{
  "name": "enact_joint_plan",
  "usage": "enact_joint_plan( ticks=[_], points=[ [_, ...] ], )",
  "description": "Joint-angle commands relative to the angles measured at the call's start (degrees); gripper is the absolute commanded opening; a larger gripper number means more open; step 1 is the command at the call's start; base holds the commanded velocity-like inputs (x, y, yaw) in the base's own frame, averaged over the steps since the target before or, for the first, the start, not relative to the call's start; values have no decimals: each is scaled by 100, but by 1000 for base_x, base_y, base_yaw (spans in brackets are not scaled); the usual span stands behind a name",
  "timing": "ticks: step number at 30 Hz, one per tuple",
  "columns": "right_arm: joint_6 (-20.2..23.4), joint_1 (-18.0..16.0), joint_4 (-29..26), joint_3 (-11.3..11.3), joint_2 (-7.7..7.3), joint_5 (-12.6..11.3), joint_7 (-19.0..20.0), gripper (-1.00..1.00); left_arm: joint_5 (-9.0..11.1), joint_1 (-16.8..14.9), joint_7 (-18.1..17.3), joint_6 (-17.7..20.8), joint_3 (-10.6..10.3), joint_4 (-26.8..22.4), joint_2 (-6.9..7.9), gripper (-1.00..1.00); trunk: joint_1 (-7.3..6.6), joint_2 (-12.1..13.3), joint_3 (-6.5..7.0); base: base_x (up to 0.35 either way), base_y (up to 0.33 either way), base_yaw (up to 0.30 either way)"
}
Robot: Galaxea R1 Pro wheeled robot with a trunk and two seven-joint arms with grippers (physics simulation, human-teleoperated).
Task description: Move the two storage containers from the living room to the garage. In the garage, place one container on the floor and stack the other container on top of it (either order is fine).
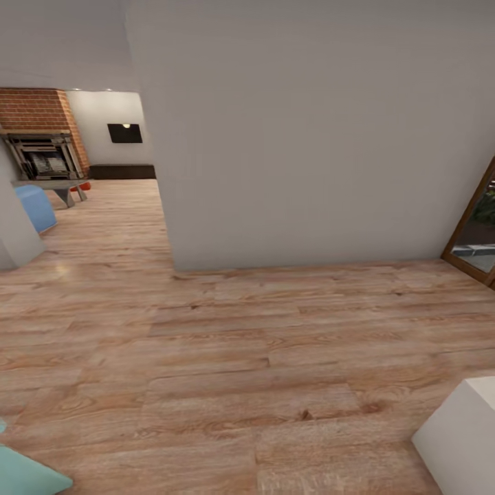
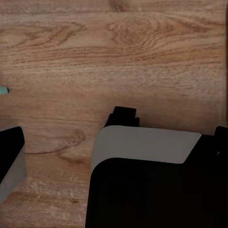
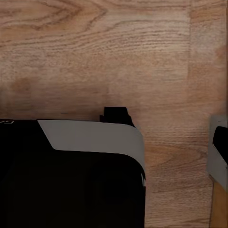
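Robot in transit on wood floor (image 1: pixel 227 385), white wall (image 1: pixel 295 137) ahead. Through the opening at left: brick fireplace (image 1: pixel 41 137), bench (image 1: pixel 58 185) with a small orange-red bit (image 1: pixel 84 185) beside it, possibly a container, too small to tell. Wrist views show floor and dark robot body; finger state cannot tell, nothing seen held.
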Motion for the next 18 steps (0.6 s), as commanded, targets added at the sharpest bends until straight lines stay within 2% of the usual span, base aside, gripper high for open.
enact_joint_plan(
  ticks=[1, 6, 18],
  points=[
    [-28, -6, 17, 45, 2, -45, -4, 100, 56, -1, 16, 19, -23, -4, -3, 100, 3, -2, -5, 321, 0, 13],
    [-28, -6, 17, 45, 5, -46, -4, 100, 55, 0, 16, 17, -23, -4, -5, 100, 3, -2, -13, 321, 0, 160],
    [-28, -6, 17, 44, -3, -56, -4, 100, 54, 0, 16, 15, -23, -4, -5, 100, 3, -2, -42, 321, 0, 258]
  ],
)
